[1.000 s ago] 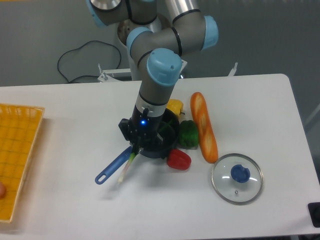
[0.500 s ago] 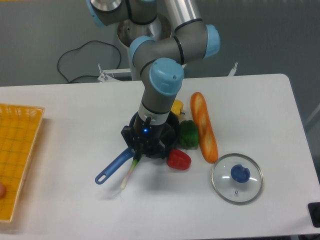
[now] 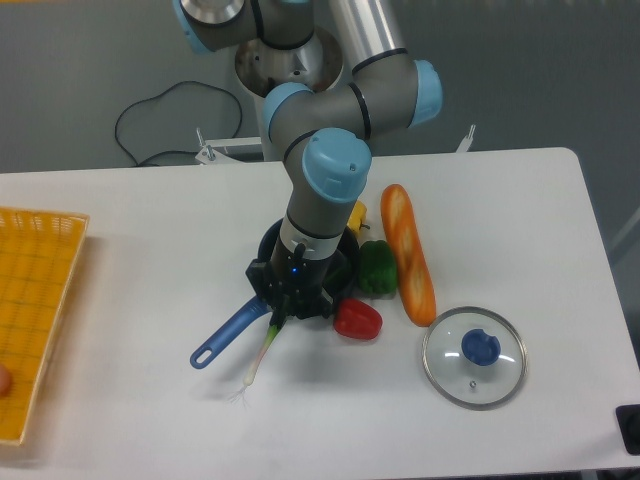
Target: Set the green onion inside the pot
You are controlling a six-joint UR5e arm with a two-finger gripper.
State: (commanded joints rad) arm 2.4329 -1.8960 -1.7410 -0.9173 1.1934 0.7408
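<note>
The green onion (image 3: pixel 262 352) hangs tilted from my gripper (image 3: pixel 281 312), its pale white stem and tiny roots reaching down to the table at lower left of the pot. Its green leafy end is hidden by the gripper body. The gripper is shut on the stalk's upper part, over the pot's near-left rim. The pot (image 3: pixel 341 271) is dark navy and mostly covered by my arm. Its bright blue handle (image 3: pixel 228 334) sticks out to the lower left, just left of the stalk.
A red pepper (image 3: pixel 358 319) touches the pot's front right. A green bell pepper (image 3: pixel 377 268), a yellow item (image 3: pixel 355 214) and a long bread loaf (image 3: pixel 408 254) lie to its right. A glass lid (image 3: pixel 473 357) sits at front right, an orange basket (image 3: pixel 30 320) at far left.
My arm has shifted slightly right and forward over the pot with the green onion. The stalk's white end has slid with it and now hangs steeper.
</note>
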